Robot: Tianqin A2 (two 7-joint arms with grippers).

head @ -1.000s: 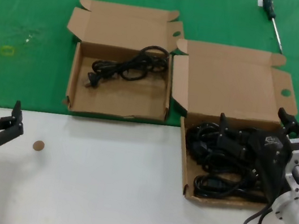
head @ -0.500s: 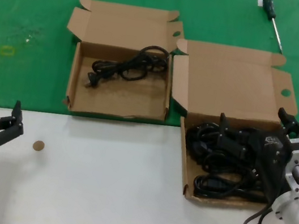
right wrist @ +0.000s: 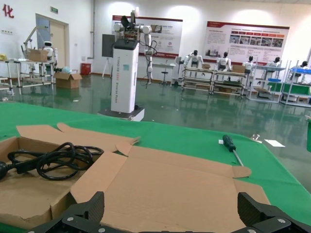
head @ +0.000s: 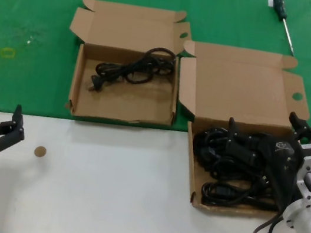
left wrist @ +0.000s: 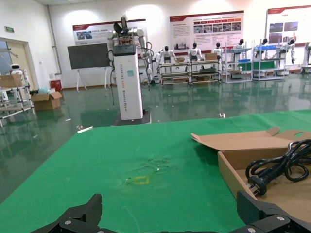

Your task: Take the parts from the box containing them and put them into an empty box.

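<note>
Lower right: right gripper point(head: 261, 147), jaws spread wide, over cables point(head: 228, 164) in larger box point(head: 237, 94). Lower left: left gripper point(head: 7, 127), open, empty. Upper centre: smaller box point(head: 123, 102), one cable point(head: 130, 70).

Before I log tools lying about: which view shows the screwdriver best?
The right wrist view: the screwdriver lies whole on the green cloth beyond the larger box. The head view catches it at the far edge; the left wrist view misses it.

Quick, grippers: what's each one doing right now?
Left gripper: open, holding nothing, parked over the white table.
Right gripper: open, over the cables in the larger box, nothing gripped yet.
</note>
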